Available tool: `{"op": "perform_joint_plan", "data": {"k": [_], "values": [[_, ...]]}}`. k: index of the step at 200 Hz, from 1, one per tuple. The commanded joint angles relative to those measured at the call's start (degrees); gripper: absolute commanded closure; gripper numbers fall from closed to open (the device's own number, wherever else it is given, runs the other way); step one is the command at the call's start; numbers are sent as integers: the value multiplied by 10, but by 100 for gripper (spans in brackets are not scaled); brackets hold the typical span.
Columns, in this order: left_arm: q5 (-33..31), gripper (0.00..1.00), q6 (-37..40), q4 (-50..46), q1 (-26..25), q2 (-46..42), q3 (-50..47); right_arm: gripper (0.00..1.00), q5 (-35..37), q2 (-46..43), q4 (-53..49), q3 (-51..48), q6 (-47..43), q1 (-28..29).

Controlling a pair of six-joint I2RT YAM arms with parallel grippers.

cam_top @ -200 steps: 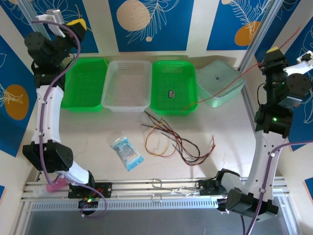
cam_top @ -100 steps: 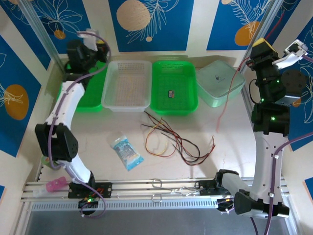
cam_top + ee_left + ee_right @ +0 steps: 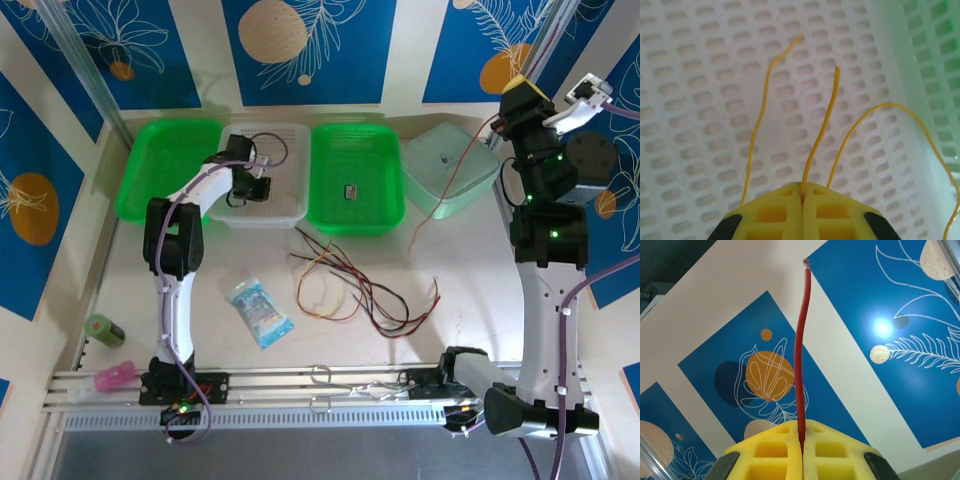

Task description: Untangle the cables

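Up close, left jaws pinch yellow cable, right jaws red cable.

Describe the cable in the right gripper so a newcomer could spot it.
Start at the pale green lidded box at the table's far right corner. Crossing it in the top view, the red cable runs down from the right gripper, held high beside that corner, toward the tabletop. Unlike the tangle lying mid-table, it is a single red strand pinched in a gripper.

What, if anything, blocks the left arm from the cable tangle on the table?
Likely yes: the tangle lies open, but the left end effector pinches a yellow cable over the white basket.
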Motion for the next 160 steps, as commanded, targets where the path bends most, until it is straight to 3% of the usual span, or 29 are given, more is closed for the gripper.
{"op": "perform_joint_plan", "data": {"k": [1,25,35,114,160], "values": [[41,37,1,-28,-1,-9,35,100,11,1,2,28,-26,19],[44,11,20,18,-1,-55,8,100,11,11,-2,45,-39,32],[40,6,33,42,0,-79,-5,100,10,17,1,51,-40,35],[26,1,79,56,2,-228,-17,100,-18,146,44,178,-57,98],[38,0,79,132,2,-339,-158,100,-16,252,77,278,-74,135]]}}
